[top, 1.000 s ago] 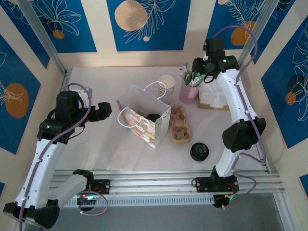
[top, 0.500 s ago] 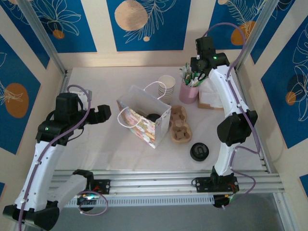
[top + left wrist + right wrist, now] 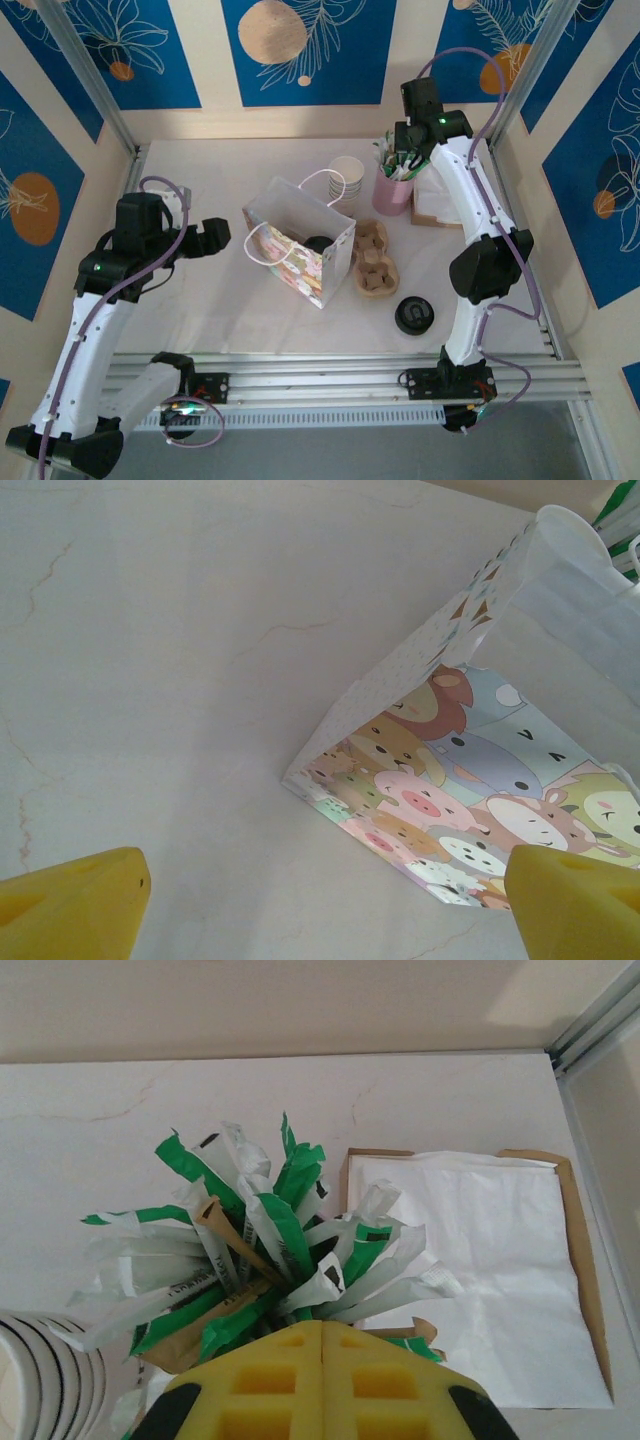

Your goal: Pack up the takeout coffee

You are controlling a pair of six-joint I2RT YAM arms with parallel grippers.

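right pincer shifted toward sachets, print illegible

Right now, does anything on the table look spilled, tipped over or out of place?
Nothing looks spilled or tipped. One coffee cup with a black lid stands alone on the table, apart from the paper bag, where a second black lid shows inside.

Robot test cell staged as a café counter.
Aluminium frame rails, printed blue panels, marble-look desk with paper cups.
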